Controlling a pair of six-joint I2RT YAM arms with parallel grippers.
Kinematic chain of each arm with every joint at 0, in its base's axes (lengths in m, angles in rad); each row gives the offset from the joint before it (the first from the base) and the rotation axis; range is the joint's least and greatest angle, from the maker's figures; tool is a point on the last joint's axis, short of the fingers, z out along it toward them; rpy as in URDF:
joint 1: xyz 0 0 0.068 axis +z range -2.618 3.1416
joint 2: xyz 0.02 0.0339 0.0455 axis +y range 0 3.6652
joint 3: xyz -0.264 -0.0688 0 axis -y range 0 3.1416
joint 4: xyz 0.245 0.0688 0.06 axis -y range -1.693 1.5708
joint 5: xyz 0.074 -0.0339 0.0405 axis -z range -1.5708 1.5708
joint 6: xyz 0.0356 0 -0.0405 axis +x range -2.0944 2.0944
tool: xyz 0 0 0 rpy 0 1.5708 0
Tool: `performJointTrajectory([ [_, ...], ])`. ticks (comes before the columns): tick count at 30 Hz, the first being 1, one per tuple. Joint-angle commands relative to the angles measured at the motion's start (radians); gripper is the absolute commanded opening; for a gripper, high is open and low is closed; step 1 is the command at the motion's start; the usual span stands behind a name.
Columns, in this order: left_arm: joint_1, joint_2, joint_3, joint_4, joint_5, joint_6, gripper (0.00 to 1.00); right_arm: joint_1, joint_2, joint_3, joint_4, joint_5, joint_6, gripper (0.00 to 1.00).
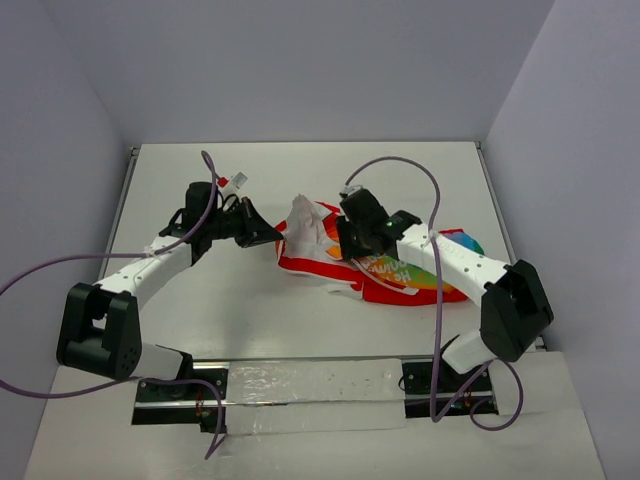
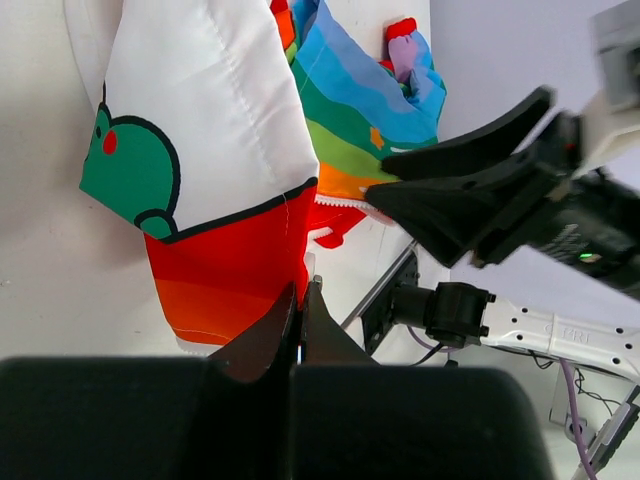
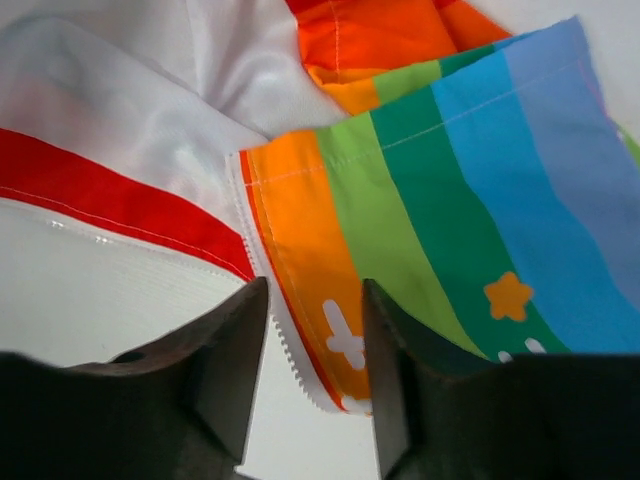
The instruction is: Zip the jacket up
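Jacket [image 1: 395,272] lies crumpled on the white desk [image 1: 250,310], a bit right of the middle, with one arm at each side.
On the left, the left hand [image 2: 300,315] has its fingers pressed tight together, with the tips right at the red bottom edge of the jacket; you cannot tell if any cloth is caught in them. The white part with the green picture [image 2: 130,175] sits just past that edge. On the right, the right hand [image 3: 305,385] is low over the rainbow stripes [image 3: 450,200]. Its fingers are apart, and the white zip edge [image 3: 287,345] lies between them.
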Motion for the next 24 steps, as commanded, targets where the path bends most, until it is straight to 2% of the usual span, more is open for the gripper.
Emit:
performJointTrajectory([
  [1,-0.001,-0.034,0.040,0.030,-0.003,0.010,0.00,0.036,-0.060,-0.209,0.118,-0.126,0.134,0.42],
  [6,-0.001,-0.026,0.042,0.034,-0.003,0.010,0.00,0.114,-0.032,-0.352,0.246,-0.134,0.258,0.35],
  [9,-0.001,-0.020,0.046,0.038,0.005,0.006,0.00,0.127,-0.034,-0.342,0.253,-0.118,0.264,0.41],
  [11,-0.001,-0.021,0.049,0.036,0.008,0.004,0.00,0.128,-0.062,-0.271,0.201,-0.065,0.223,0.46],
  [15,-0.001,-0.030,0.057,0.029,0.006,0.007,0.00,0.129,-0.086,-0.122,0.075,-0.007,0.103,0.47],
  [17,-0.001,-0.034,0.053,0.030,0.003,0.004,0.00,0.129,-0.037,-0.040,-0.006,0.014,0.037,0.46],
  [20,-0.001,-0.039,0.051,0.034,0.004,0.000,0.00,0.131,0.022,0.019,-0.030,0.006,-0.024,0.46],
  [24,-0.001,-0.048,0.064,0.021,-0.005,0.010,0.00,0.172,0.095,0.068,-0.057,-0.018,-0.097,0.59],
])
